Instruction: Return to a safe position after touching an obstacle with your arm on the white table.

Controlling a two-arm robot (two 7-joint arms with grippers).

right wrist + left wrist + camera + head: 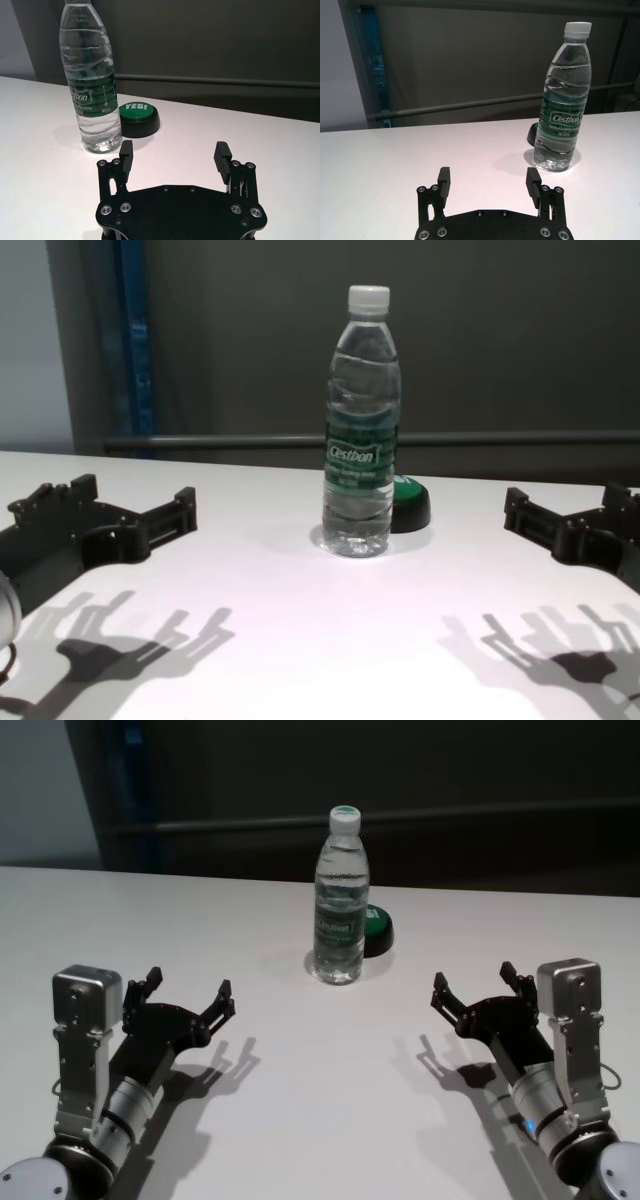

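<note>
Clear plastic catches our eye first: the water bottle stands upright near the middle of the white table, its white screw cap on top and a dark green "Cestbon" label around its waist. From the head camera we place it at twelve o'clock, straight ahead of us and between our two arms. Just behind it, toward one o'clock, sits a low black button with a green top; our right wrist camera reads "YES!" on that top, and we cannot tell whether the button touches the bottle's base or merely sits just beside it. Our left gripper hovers low over the table at about eight o'clock from the bottle, well apart from it, with its jaws spread wide and nothing between them; the left wrist view shows both fingers parted over bare tabletop, with the bottle farther off. Our right gripper mirrors it at about four o'clock from the bottle, also well apart, jaws likewise spread and empty, its fingers parted in the right wrist view. Both grippers throw dark shadows on the tabletop nearer to us.
</note>
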